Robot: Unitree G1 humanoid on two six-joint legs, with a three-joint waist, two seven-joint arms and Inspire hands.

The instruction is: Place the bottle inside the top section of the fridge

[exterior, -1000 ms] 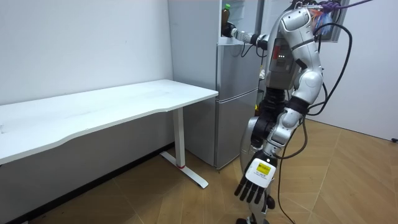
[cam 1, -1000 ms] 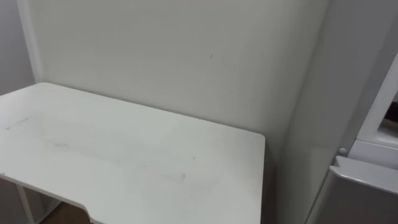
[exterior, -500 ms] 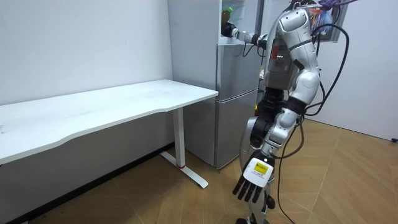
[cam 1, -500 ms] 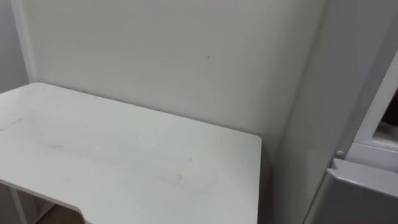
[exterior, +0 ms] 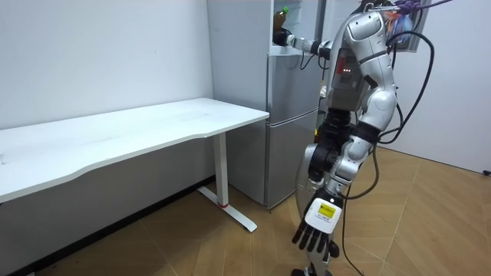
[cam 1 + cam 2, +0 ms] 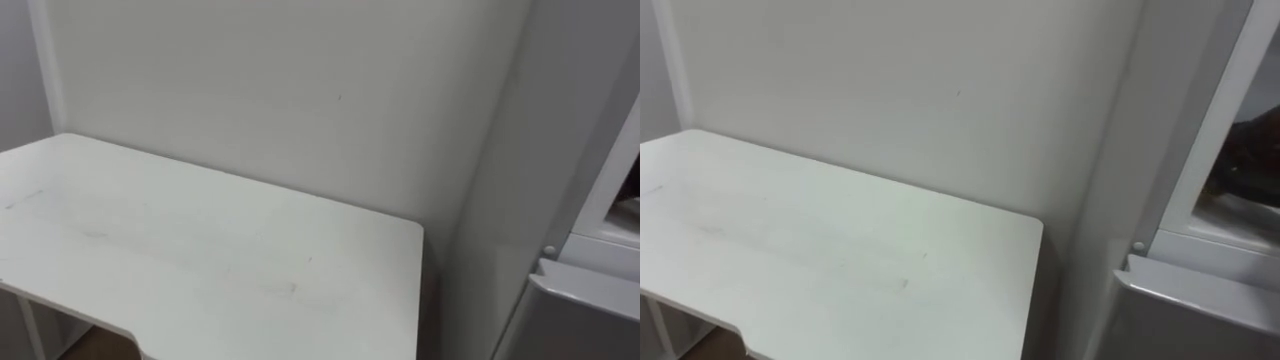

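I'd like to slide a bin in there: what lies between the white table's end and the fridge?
Nothing. In both eye views a narrow bare gap separates the end of the white table from the side of the fridge.

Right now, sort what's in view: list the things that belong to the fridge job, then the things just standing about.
Job: green-capped bottle, gripped by the right hand; tall grey fridge, its upper compartment open.
Just about: long white table; left hand, idle, hanging open by the robot's side.
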